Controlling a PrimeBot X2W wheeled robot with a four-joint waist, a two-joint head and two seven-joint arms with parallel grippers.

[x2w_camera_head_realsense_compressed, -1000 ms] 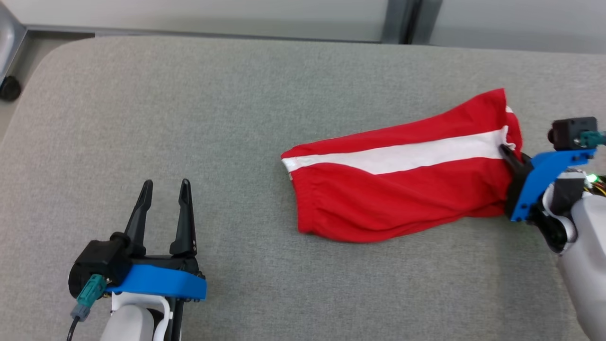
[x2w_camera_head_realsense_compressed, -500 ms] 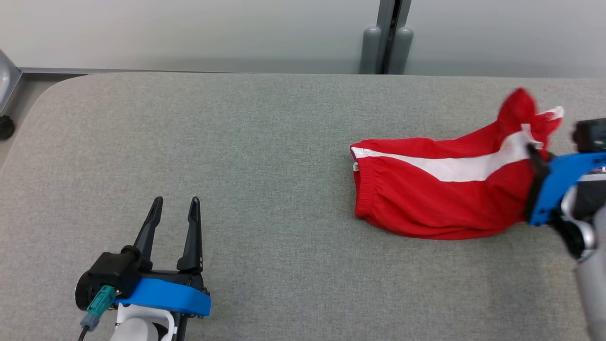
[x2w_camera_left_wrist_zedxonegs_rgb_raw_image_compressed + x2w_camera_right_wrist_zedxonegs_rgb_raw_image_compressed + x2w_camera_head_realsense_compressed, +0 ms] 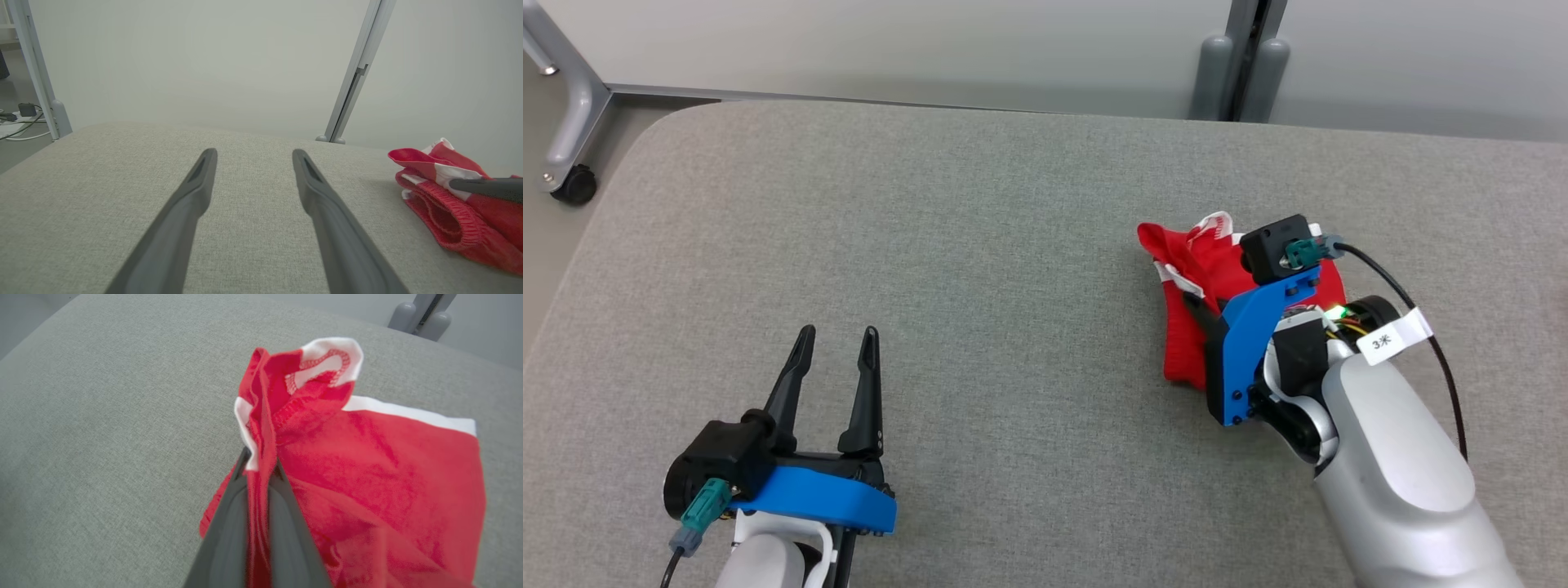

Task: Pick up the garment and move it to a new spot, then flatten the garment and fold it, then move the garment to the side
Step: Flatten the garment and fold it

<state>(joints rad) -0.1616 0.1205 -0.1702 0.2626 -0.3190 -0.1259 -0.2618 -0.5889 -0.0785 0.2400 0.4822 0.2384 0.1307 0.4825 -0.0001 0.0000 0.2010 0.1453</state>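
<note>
Head view, table: I've got the grey fabric-covered table (image 3: 980, 245) under both arms, and it runs on past the fingertips of each gripper to a rounded far edge.
Wall: pale panels (image 3: 890, 41) stand beyond that edge, ahead of both grippers.
Right forearm: the pale shell (image 3: 1396, 457) comes in behind the right gripper, leaning toward the cloth.
Garment: the red garment (image 3: 1188, 327) with white trim is bunched on the table right at the right gripper. A gathered fold rises past its fingertips in the right wrist view (image 3: 388, 477). From the left wrist view it lies off to the right of the left gripper's fingers, well apart from them, elastic hem facing that way (image 3: 449, 220).
Left gripper: it sits low over bare table (image 3: 840, 331), fingers spread a moderate way with nothing between them (image 3: 254, 152). I can't tell whether it touches the surface.
Right gripper: pinched tight on the garment (image 3: 1191, 300), and I see red cloth squeezed between the two dark fingers (image 3: 261, 459).
Post: a grey post with two rounded feet (image 3: 1233, 77) stands beyond the right gripper's fingertips, at the table's far edge.
Caster: a black wheel (image 3: 574, 186) sits on the floor, far out to the left of the left gripper.
Tag: a small white label (image 3: 1392, 336) hangs on the black cable just behind the right gripper.
</note>
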